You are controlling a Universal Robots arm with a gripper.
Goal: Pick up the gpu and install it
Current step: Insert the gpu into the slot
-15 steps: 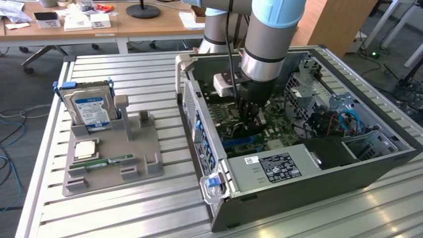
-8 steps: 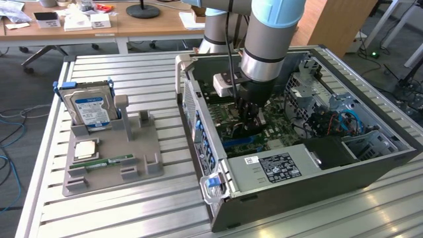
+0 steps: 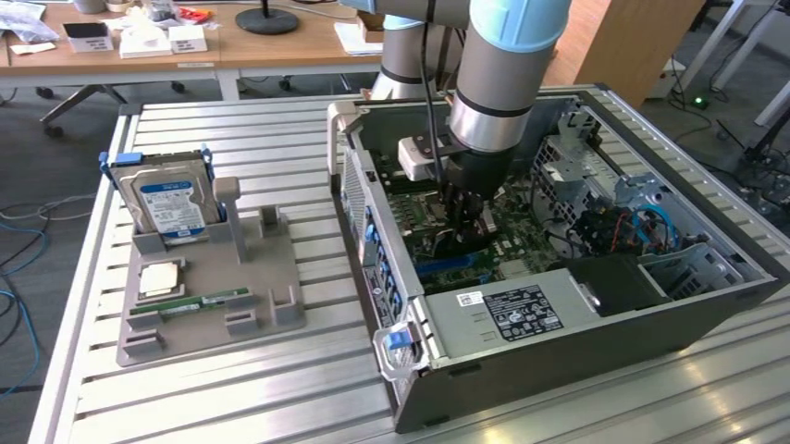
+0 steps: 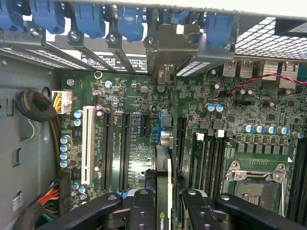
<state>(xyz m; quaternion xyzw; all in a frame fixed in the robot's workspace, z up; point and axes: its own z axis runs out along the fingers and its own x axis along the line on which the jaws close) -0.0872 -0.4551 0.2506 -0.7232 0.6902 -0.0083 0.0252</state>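
**GPU clamped over the motherboard inside the open case**

Closest to the wrist camera, the gripper (image 4: 163, 208) has its two black jaws closed on the gpu (image 4: 164, 167), one on each face of the card. The card is seen edge-on, its green board edge running away toward the rear wall of the case. It stands upright over the motherboard (image 4: 129, 96), among the long black expansion slots. A white PCI slot (image 4: 88, 143) lies off to one side and an empty CPU socket (image 4: 256, 184) to the other. Whether the card's connector is seated in a slot cannot be told. A row of blue retention clips (image 4: 91, 19) lines the rear wall beyond it.

In the exterior view the arm reaches down into the open PC case (image 3: 531, 379), which lies on its side on a slatted metal table (image 3: 247, 398). To the exterior view's left of the case sits a grey fixture tray (image 3: 198, 333). It holds an upright hard drive (image 3: 173, 199) with a blue label, a RAM stick (image 3: 203, 302) and a CPU (image 3: 161, 277).
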